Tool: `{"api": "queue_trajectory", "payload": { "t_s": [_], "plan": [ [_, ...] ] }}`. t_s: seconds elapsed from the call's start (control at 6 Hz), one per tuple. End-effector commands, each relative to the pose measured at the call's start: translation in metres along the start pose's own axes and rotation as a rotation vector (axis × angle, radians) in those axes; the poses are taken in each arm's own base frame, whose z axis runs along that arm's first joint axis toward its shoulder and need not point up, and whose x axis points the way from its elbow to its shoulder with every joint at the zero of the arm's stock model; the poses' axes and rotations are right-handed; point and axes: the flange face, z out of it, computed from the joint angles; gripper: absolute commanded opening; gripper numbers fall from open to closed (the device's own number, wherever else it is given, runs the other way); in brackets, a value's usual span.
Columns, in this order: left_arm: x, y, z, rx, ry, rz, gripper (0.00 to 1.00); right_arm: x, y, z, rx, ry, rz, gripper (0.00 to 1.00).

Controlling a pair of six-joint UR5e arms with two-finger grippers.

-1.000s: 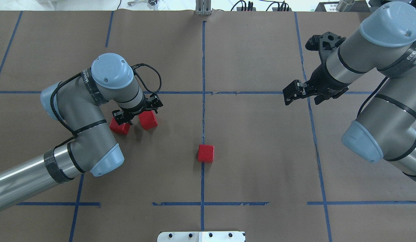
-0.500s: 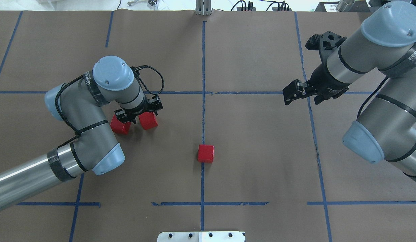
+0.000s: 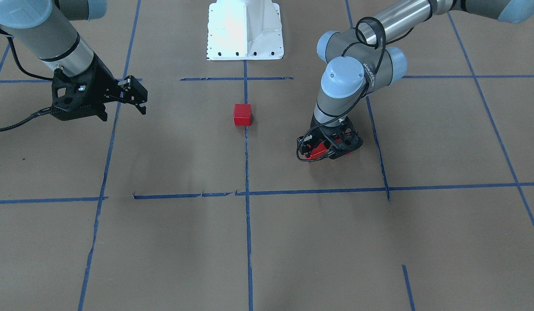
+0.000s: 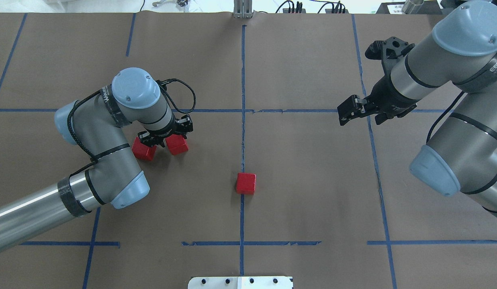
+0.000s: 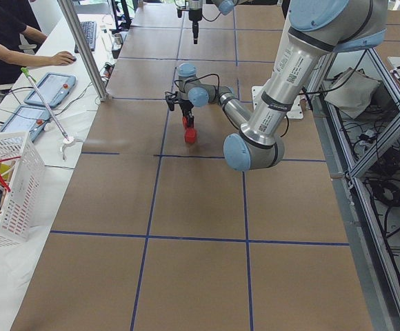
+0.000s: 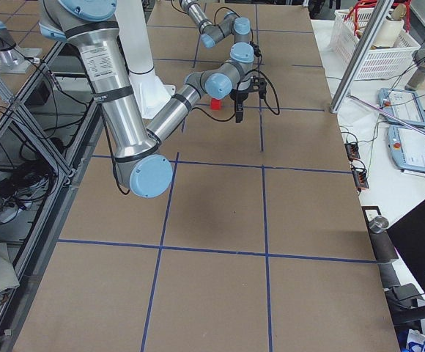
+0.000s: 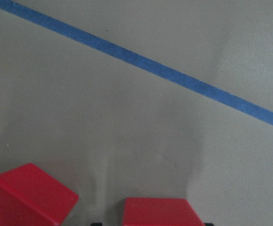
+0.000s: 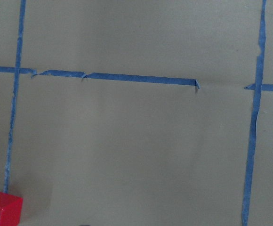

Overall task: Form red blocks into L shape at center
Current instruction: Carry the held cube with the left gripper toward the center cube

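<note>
Three red blocks show in the overhead view. One red block (image 4: 246, 183) (image 3: 242, 114) sits on the long middle tape line at the center (image 4: 242, 140). Two others lie left of it: one (image 4: 143, 149) free beside the fingers, the other (image 4: 178, 145) under my left gripper (image 4: 167, 133) (image 3: 327, 147). That gripper is low at the paper and open, its jaws on either side of this block (image 7: 160, 213); the neighbouring block (image 7: 28, 197) is at the wrist view's lower left. My right gripper (image 4: 342, 114) (image 3: 141, 98) hangs open and holds nothing, far right of the blocks.
The white robot base (image 3: 245, 30) (image 4: 240, 282) stands at the near table edge. Beyond the far edge in the exterior left view are a white basket (image 5: 7, 186), a metal post (image 5: 83, 48), control pendants and a seated person (image 5: 3, 31).
My left arm has shifted slightly and its gripper has sunk lower around the right-hand block of the pair. No block has moved, and the right arm is still.
</note>
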Motion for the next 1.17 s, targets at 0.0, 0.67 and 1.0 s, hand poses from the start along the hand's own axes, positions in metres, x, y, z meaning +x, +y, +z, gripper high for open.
{"api": "queue_trajectory", "payload": {
  "t_s": [0.0,0.67,1.0],
  "plan": [
    [0.013,0.004,-0.008,-0.002,0.018,0.010,0.23,0.001,0.001,-0.001,0.002,0.000,0.006,1.00],
    [0.120,0.042,-0.036,-0.014,0.082,0.189,0.00,0.012,0.011,-0.004,-0.002,0.004,0.001,1.00],
    [0.170,0.050,-0.033,-0.028,0.033,0.275,0.00,0.016,0.012,-0.001,-0.006,0.011,0.005,1.00]
  ]
}}
